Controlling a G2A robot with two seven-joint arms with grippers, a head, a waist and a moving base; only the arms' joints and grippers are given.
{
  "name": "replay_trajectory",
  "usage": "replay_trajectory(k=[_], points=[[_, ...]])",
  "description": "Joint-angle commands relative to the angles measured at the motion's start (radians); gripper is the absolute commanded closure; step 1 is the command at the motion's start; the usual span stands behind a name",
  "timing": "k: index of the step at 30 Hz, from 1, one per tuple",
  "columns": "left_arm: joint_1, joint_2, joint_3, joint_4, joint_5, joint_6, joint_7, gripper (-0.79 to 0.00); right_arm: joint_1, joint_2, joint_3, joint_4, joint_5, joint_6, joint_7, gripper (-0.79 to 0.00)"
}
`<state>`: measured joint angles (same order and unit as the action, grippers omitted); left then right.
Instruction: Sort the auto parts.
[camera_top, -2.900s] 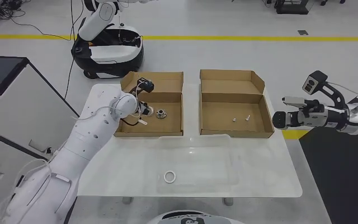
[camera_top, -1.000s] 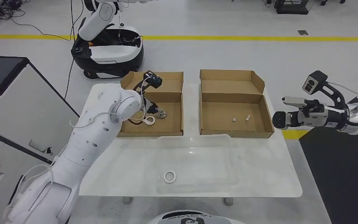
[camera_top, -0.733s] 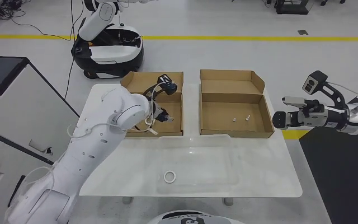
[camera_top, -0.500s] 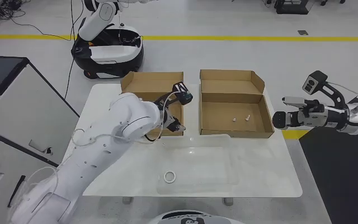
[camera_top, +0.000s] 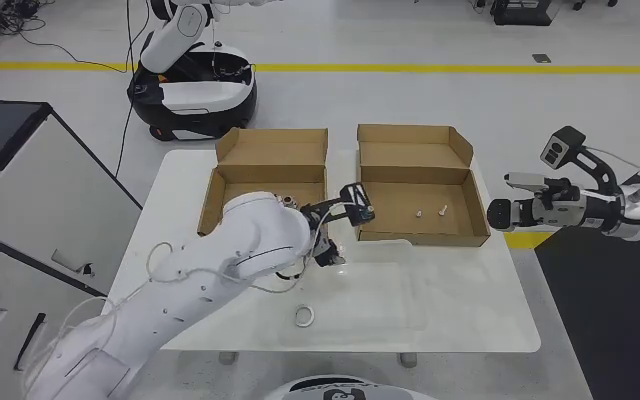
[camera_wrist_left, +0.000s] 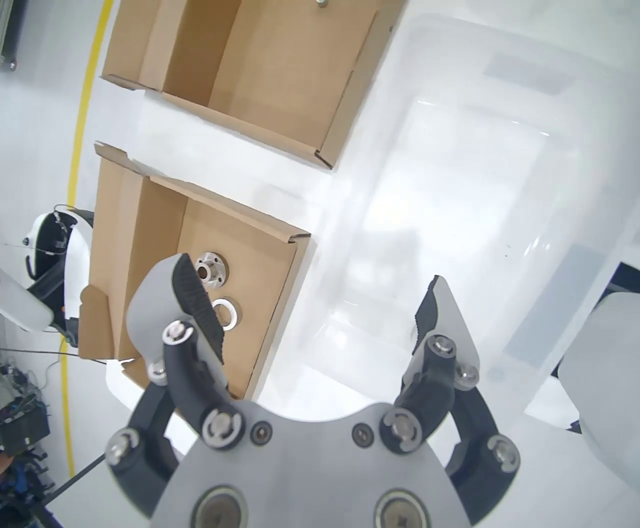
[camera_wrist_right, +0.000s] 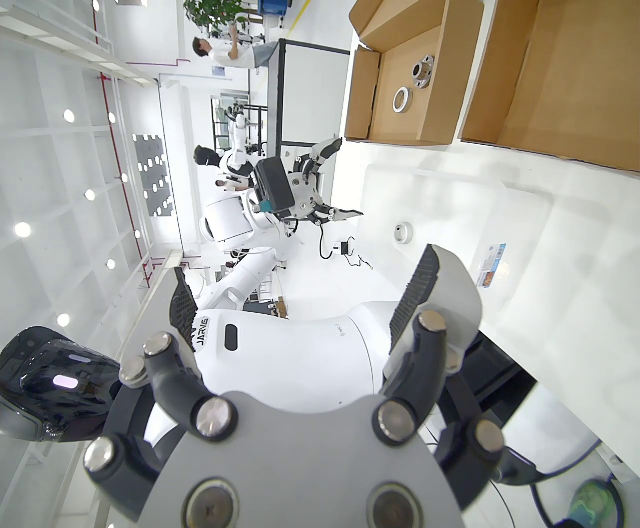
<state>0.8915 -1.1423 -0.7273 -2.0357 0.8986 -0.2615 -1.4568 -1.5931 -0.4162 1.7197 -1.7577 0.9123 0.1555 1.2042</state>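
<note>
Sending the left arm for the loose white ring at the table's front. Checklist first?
1. The left gripper is open, empty: ok.
2. The white ring lies free, unobstructed: ok.
3. The left gripper is over it: not ok, it hangs nearer the left box.
4. The right gripper is open, far from the ring: ok.
5. The left box has room beside its flange and second ring: ok.

- The left arm (camera_top: 225, 265) is fat, round and white, with thin white cables (camera_top: 325, 207) by its wrist.
- The left gripper (camera_wrist_left: 307, 280) has a silver plate (camera_wrist_left: 310, 465), black links, round screws and grey fingers (camera_wrist_left: 150, 300) with bumpy black pads (camera_wrist_left: 197, 305).
- The right gripper (camera_wrist_right: 305, 272) looks the same.
</note>
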Motion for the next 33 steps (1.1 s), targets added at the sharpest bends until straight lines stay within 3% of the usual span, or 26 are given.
replay_trajectory(k=[1,8,14,33], points=[[0.0,0.0,0.006,-0.01,-0.012,-0.015,-0.021,-0.785,0.0,0.0,0.0,0.0,0.0,0.0,0.0,-0.785],[0.011,0.005,0.033,-0.024,-0.045,-0.033,-0.068,-0.785,0.0,0.0,0.0,0.0,0.0,0.0,0.0,-0.785],[0.021,0.026,0.085,-0.02,-0.051,-0.023,-0.078,-0.785,0.0,0.0,0.0,0.0,0.0,0.0,0.0,-0.785],[-0.08,0.111,0.265,0.023,-0.192,-0.023,-0.079,-0.785,0.0,0.0,0.0,0.0,0.0,0.0,0.0,-0.785]])
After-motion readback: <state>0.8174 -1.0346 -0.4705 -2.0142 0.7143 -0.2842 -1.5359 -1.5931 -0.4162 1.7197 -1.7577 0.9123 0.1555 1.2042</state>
